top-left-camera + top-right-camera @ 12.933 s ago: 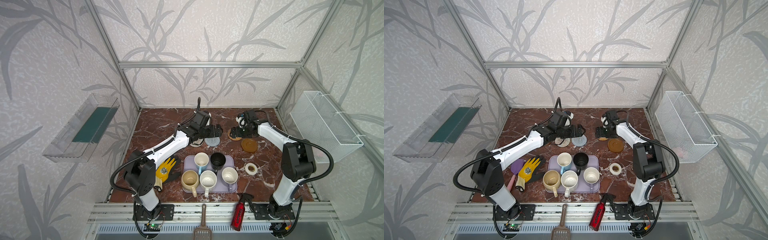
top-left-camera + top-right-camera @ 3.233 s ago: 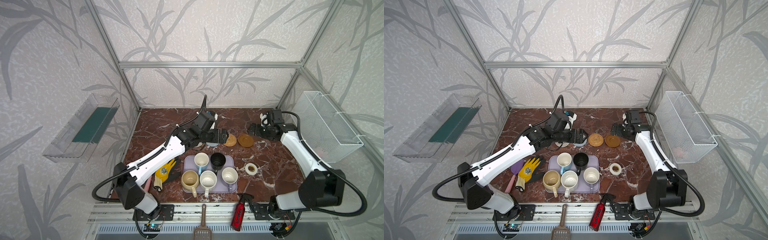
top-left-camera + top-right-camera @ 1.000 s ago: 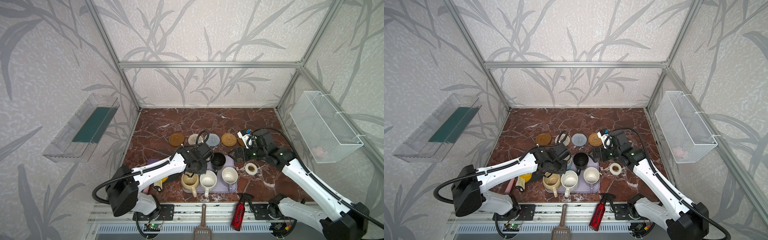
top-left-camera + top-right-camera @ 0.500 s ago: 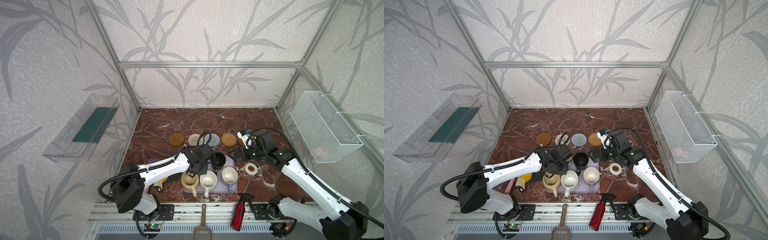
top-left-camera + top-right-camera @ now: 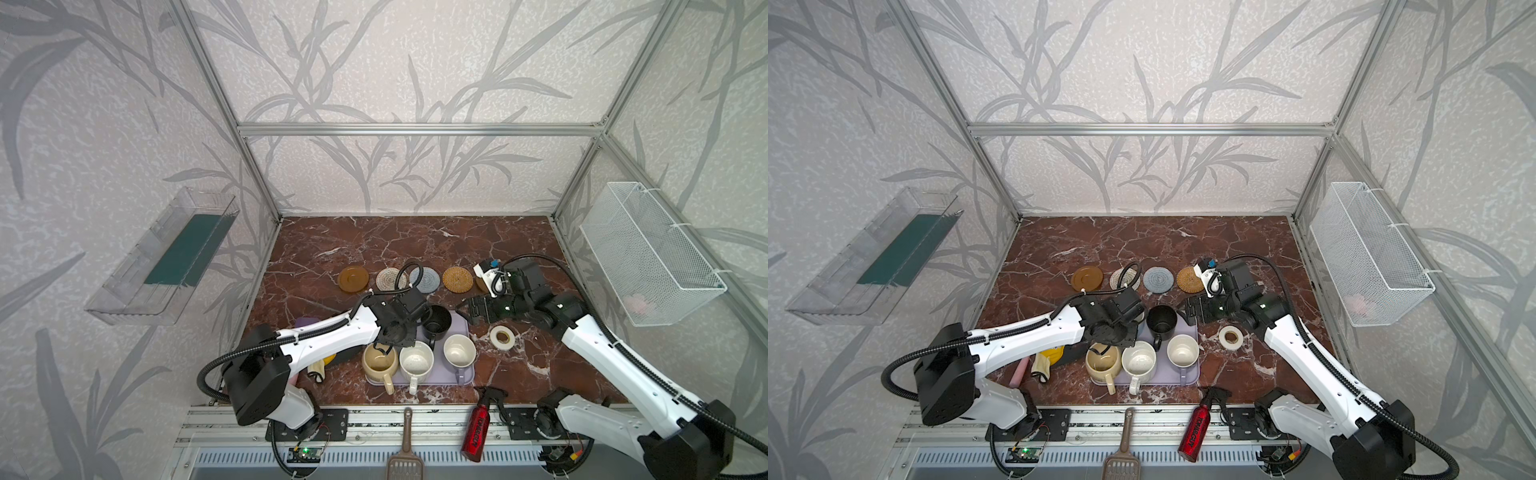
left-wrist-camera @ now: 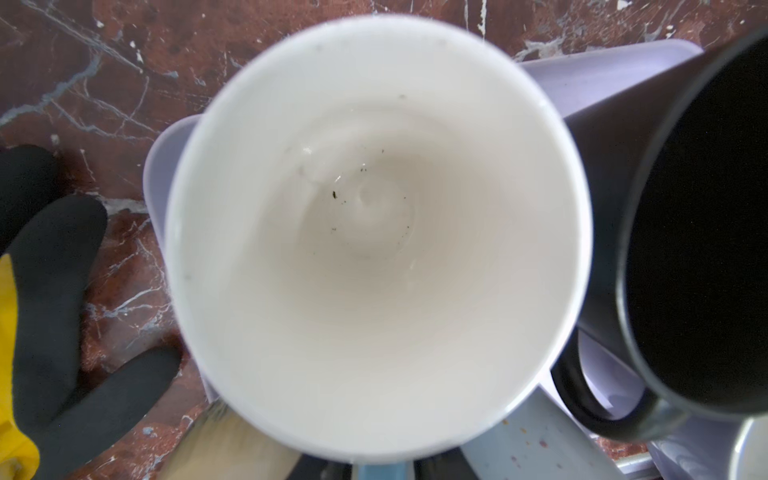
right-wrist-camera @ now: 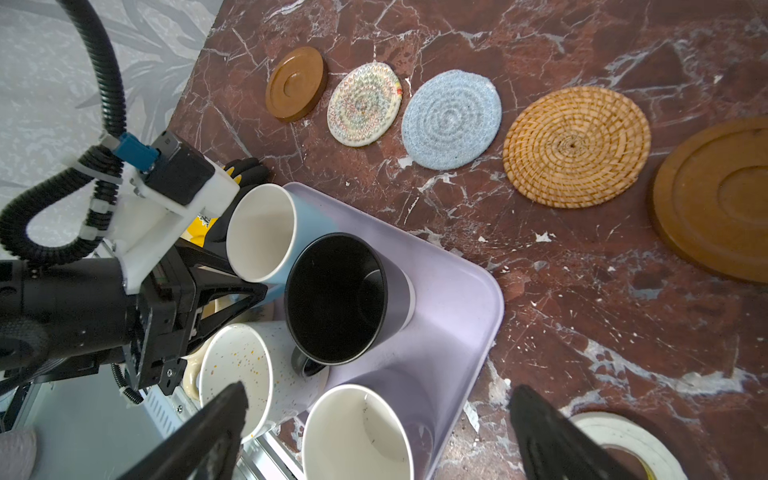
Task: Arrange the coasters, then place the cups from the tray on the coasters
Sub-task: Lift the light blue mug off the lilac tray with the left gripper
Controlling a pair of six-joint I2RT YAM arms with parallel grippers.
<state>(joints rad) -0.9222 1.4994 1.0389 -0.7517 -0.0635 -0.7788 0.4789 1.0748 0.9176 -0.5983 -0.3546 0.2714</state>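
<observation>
Now that both arms have left the rowed coasters (image 7: 451, 120), cup transfer starts. Left gripper (image 7: 249, 291) clamps the light blue cup (image 7: 262, 232); right gripper (image 7: 379, 395) gapes, empty.

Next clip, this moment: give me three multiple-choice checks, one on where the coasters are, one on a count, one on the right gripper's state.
1. Where do the coasters lie?
A stacked in one pile
B in a row on the table, beyond the tray
C on the tray

2. How many coasters are there?
A three
B five
C seven

3. The right gripper is:
A open, holding nothing
B shut, holding nothing
C shut on a coaster

Answers:
1 B, the right wrist view shows them side by side on bare marble.
2 B, five discs show in that view.
3 A, its jaws stand wide apart, gripping nothing.
</observation>
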